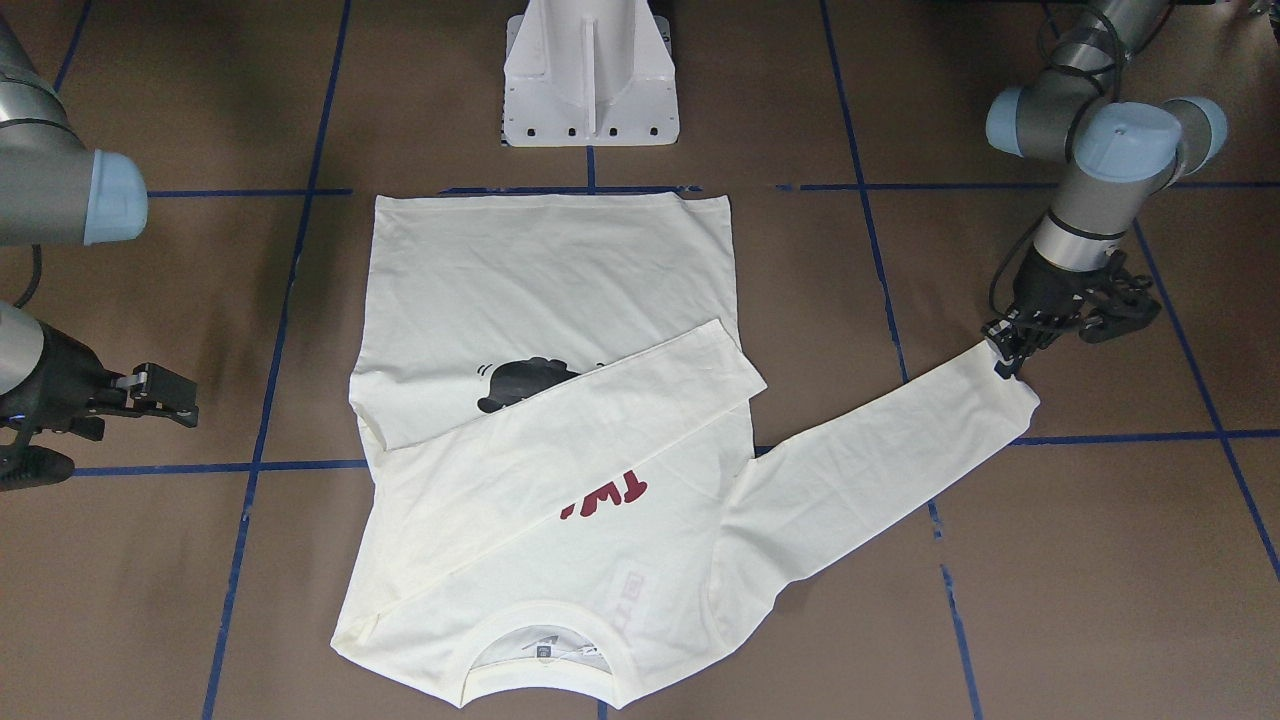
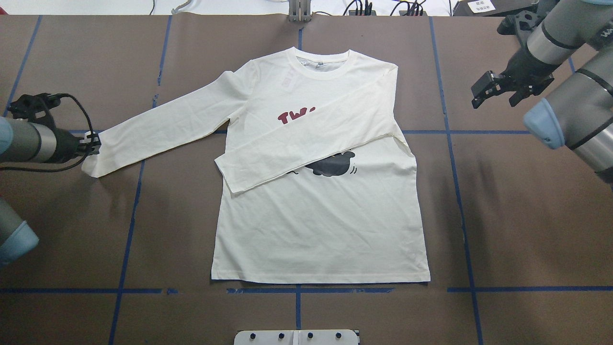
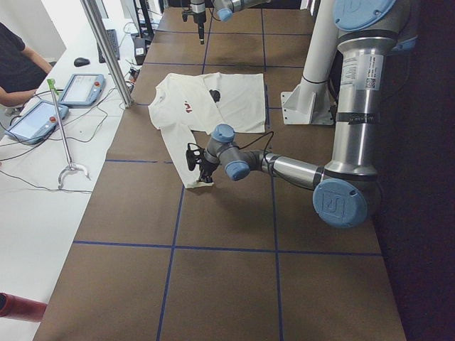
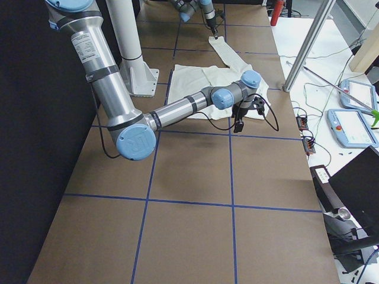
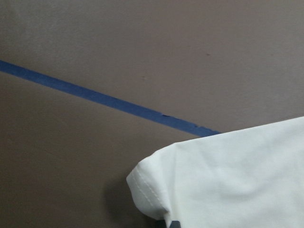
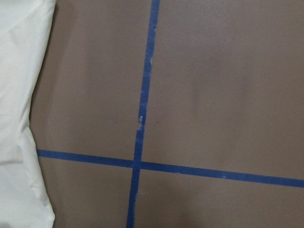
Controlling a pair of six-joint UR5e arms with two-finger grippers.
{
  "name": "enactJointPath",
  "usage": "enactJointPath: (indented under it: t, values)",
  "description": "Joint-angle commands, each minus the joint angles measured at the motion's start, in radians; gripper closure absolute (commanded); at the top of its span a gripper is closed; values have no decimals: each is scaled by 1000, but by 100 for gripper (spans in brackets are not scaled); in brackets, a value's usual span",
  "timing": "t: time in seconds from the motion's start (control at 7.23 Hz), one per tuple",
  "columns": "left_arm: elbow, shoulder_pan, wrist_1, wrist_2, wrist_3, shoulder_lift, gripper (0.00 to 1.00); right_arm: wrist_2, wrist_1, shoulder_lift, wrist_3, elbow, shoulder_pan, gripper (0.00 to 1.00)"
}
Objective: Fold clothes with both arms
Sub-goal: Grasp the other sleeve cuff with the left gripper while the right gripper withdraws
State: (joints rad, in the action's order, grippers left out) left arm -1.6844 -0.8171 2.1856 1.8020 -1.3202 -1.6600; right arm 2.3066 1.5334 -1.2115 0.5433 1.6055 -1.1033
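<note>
Cream T-shirt point(image 2: 321, 225) print-up, collar away from the pedestal point(image 2: 297, 337); left pincer point(image 2: 92, 143) clamped on its outstretched sleeve point(image 2: 158, 127), right pincer point(image 2: 495, 99) agape.

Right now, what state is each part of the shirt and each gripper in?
T-shirt: flat, print up, body unfolded.
right sleeve: folded across the chest.
left sleeve: stretched out sideways, unfolded.
left gripper: shut on the left sleeve's cuff.
right gripper: open, empty, clear of the T-shirt.
</note>
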Motion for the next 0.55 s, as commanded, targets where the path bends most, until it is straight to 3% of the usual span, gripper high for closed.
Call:
enactJointPath:
  t: [0.0, 0.28, 0.42]
  values:
    - [-44, -7, -243, -1, 6, -209, 100, 2, -10, -170, 1, 143, -55, 0]
    - [-109, -10, -497, 11, 6, -425, 100, -6, -12, -284, 1, 203, -98, 0]
    - [-135, -13, -550, 75, 6, -510, 100, -3, -12, -310, -2, 212, -116, 0]
